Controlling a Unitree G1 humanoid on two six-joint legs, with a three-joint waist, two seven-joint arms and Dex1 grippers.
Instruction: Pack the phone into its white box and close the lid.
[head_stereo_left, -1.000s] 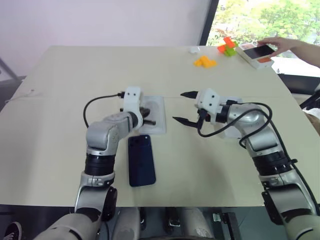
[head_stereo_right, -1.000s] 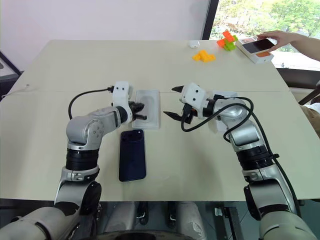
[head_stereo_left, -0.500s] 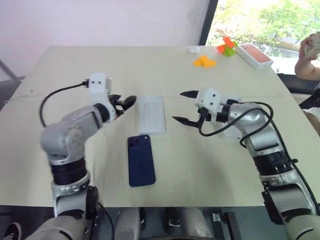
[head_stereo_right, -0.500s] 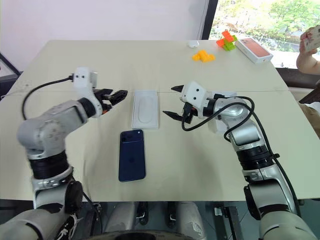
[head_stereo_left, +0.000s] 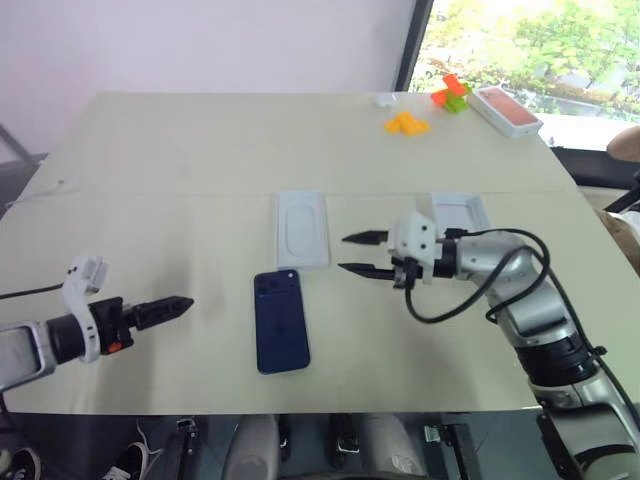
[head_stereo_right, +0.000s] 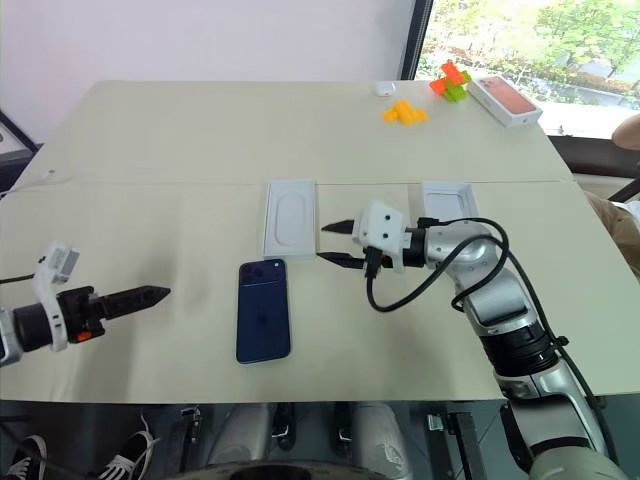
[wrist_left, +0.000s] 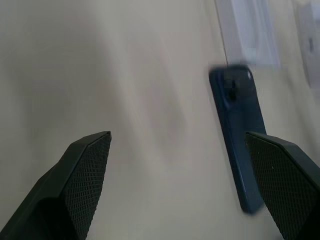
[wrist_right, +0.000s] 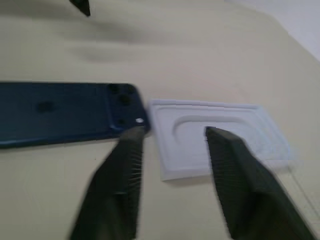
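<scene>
While the phone (head_stereo_left: 281, 321) lies flat on the beige table (head_stereo_left: 200, 150), back up with its camera bump at the far end, it serves as the landmark for everything else. Far to its left, the left gripper (head_stereo_left: 172, 304) hovers over bare table, pointing toward the phone; its two black fingers (wrist_left: 82, 175) stand wide apart with nothing between them. Just beyond the phone's far end lies one flat white box half with a rounded recess, which holds nothing. To the right of the phone's far end, the right gripper (head_stereo_left: 362, 253) points toward the phone and the box half; its jaws stand narrowly parted and hold nothing. Farther right and beyond it sits one shallow white box (head_stereo_left: 458, 212), open, with nothing visible inside. At the table's far right corner, well apart from the phone, rests one white box with an orange-red top (head_stereo_left: 507, 109), closed. Beside that box sit two clusters of small blocks: one orange (head_stereo_left: 408, 124), one orange and green (head_stereo_left: 451, 93).

Counted: one phone, one box half, one open tray, one closed box.
</scene>
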